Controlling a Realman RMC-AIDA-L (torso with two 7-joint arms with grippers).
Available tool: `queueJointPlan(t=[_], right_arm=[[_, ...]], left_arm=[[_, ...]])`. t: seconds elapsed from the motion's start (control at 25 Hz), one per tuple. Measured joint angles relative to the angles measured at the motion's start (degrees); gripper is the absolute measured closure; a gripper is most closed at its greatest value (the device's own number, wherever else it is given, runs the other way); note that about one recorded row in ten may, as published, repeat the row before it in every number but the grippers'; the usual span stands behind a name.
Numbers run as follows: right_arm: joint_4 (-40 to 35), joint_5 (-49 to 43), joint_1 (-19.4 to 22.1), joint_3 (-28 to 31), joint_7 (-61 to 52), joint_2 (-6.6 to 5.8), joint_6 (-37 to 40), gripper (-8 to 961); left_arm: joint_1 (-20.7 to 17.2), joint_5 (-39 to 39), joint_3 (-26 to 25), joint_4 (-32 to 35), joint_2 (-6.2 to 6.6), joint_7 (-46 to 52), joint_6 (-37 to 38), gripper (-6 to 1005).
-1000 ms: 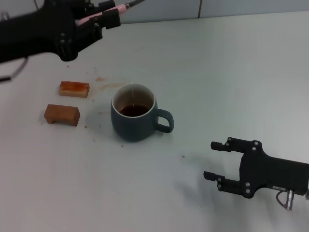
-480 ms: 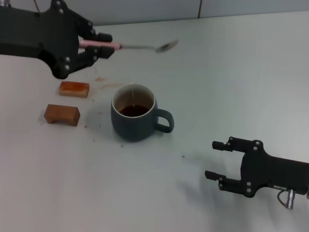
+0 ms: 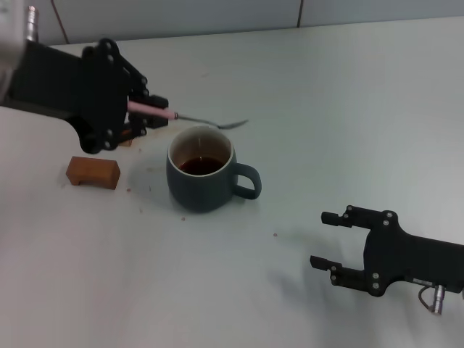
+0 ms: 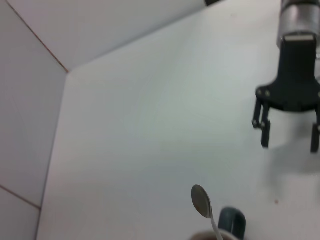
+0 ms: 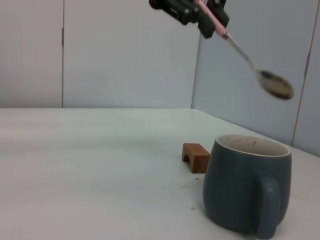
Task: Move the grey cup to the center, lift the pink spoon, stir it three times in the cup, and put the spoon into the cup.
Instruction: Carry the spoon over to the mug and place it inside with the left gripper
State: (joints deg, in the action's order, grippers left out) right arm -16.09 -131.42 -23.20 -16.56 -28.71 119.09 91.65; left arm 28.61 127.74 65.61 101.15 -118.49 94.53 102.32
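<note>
Your left gripper (image 3: 148, 116) is at the far left of the table (image 3: 348, 101), its fingers clamped on the pink handle of the pink spoon (image 3: 190, 118). The spoon juts out to the right from those fingers, its silver neck and bowl held in the air above the far rim of the grey cup (image 3: 203, 177). In the right wrist view you can see the spoon (image 5: 247, 57) slanting downward from the gripper (image 5: 202, 12), with its bowl well above the cup (image 5: 247, 185) and not touching it. In the left wrist view the spoon bowl (image 4: 201, 201) hangs over the cup's rim with the cup's handle (image 4: 232, 222) just beside it.

The grey cup stands upright near the middle of the table, dark brown liquid inside, its loop handle pointing right.

To the left of the cup you have a brown rectangular block (image 3: 93, 172) lying on the table, near the cup but apart from it; it also shows behind the cup in the right wrist view (image 5: 196, 156). A second block is mostly hidden behind the left gripper.

Your right gripper (image 3: 328, 241) is at the near right, low over the table, well apart from the cup, its two fingers spread wide with nothing between them; it shows the same way in the left wrist view (image 4: 288, 132).
</note>
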Motion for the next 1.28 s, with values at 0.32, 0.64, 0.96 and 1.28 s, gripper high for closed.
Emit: queueJointPlan(t=[0.32, 0.64, 0.96, 1.28], right_arm=[[0.0, 0.03, 0.28, -0.07, -0.03, 0.0, 0.0, 285], [0.05, 0.04, 0.05, -0.05, -0.04, 0.0, 0.01, 285], [0.18, 0.03, -0.08, -0.05, -0.04, 0.0, 0.0, 286], [0.14, -0.09, 0.07, -0.06, -0.04, 0.0, -0.05, 286]], left_arm=[[0.07, 9.0, 7.97, 1.44, -0.19, 2.11, -3.53, 858], [0.16, 15.42, 13.71, 1.87, -0.27, 3.62, -5.93, 857], [-0.04, 16.64, 16.13, 1.73, -0.29, 3.65, -7.23, 855], [0.33, 23.11, 22.3, -0.99, -0.47, 5.65, -10.9, 853]])
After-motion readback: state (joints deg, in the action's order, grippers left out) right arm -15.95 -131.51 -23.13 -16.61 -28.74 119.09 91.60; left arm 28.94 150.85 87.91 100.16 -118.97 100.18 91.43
